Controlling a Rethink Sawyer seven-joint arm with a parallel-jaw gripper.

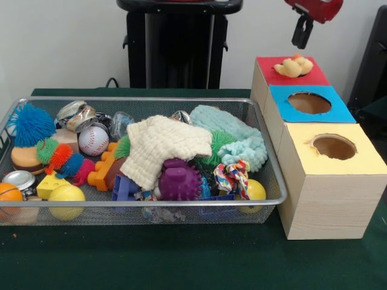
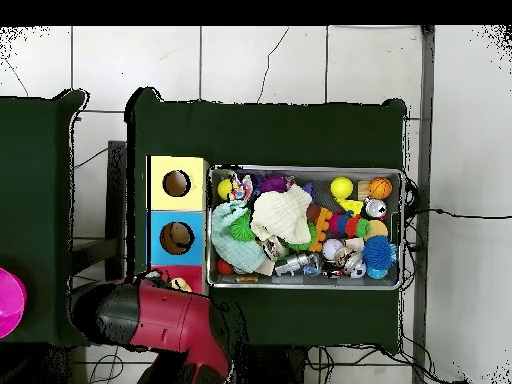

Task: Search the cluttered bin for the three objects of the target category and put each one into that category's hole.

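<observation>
The silver wire-mesh bin (image 1: pixel 151 204) holds mixed clutter: a cream knitted cloth (image 1: pixel 163 145), a teal cloth (image 1: pixel 233 136), a purple spiky ball (image 1: pixel 180 180), a baseball (image 1: pixel 93 140), and yellow balls (image 1: pixel 66 199). To its right stand three wooden boxes with holes, topped red (image 1: pixel 314 77), blue (image 1: pixel 284 106) and yellow (image 1: pixel 302 160). A yellow plush duck (image 1: pixel 294 65) lies over the red box's hole. My gripper (image 1: pixel 301 33) hangs above the duck, apart from it and holding nothing visible. In the overhead view the red arm (image 2: pixel 170 315) covers the red box; the bin (image 2: pixel 305 168) shows beside the boxes.
A blue fuzzy ball (image 1: pixel 30 124), metal cans (image 1: pixel 75 115), a toy basketball and a cheese-shaped toy (image 1: pixel 51 184) fill the bin's left end. The robot's black pedestal (image 1: pixel 178 42) stands behind the bin. A pink object (image 2: pixel 8 300) sits on a neighbouring table.
</observation>
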